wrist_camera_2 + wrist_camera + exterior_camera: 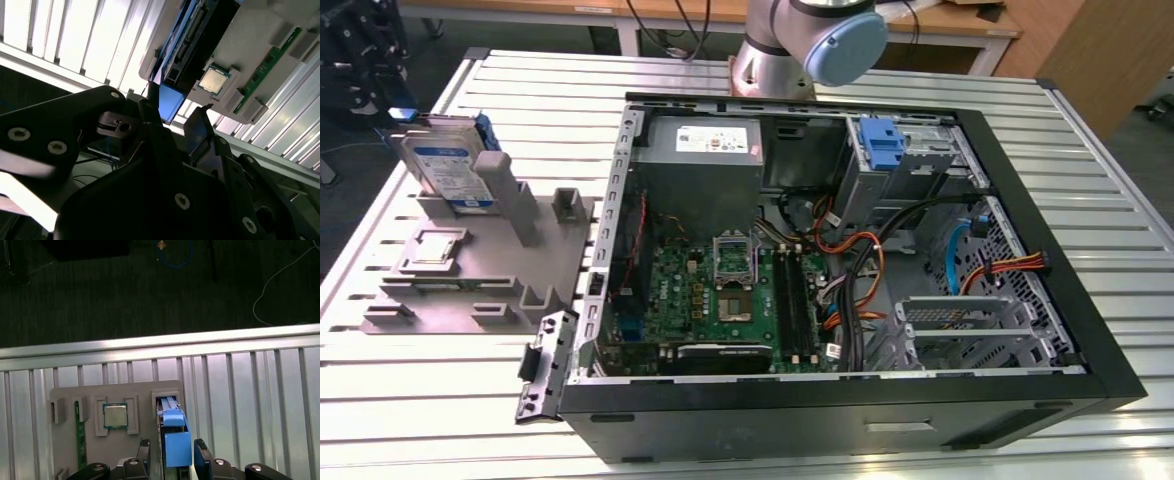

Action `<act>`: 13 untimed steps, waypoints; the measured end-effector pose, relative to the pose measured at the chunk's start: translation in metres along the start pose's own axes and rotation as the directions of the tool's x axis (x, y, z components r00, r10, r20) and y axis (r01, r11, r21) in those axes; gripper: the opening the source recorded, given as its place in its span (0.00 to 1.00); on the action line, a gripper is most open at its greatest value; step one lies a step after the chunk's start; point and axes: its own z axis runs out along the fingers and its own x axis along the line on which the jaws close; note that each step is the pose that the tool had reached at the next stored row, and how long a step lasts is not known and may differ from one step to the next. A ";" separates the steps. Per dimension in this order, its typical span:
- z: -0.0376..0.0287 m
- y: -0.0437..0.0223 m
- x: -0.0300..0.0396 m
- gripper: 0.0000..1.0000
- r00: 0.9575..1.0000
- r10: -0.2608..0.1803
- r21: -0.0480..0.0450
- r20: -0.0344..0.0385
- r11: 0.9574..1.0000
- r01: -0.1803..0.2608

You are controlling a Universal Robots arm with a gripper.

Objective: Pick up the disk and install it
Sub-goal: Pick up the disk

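Note:
The disk (447,165) stands on edge in a slot of the grey holder (480,265), on the exterior view's left. It is silver-grey with a white-and-blue label and a blue carrier frame (487,132). In the first wrist view my gripper (172,446) is open, and the disk's blue end (176,440) shows between the two black fingertips (145,445) with a gap on one side. The second wrist view shows the same: the gripper (175,117) is open beside the blue end (170,102) of the disk (192,35). I see no contact with the disk.
An open computer case (1067,300) lies to the holder's right, with a motherboard (720,290), a grey power-supply box (700,150) and a blue bracket (881,140) at a drive bay. A processor chip (115,415) and a green board (77,432) sit in the holder. The slatted table's edge (160,342) is near.

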 end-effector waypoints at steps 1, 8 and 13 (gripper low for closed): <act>0.0003 0.0005 0.0001 0.47 1.000 -0.002 0.002 0.001 1.000 0.002; 0.0039 0.0034 0.0004 0.47 1.000 -0.027 0.006 0.001 1.000 0.027; 0.0092 0.0034 0.0005 0.47 0.997 -0.083 0.005 0.001 0.997 0.083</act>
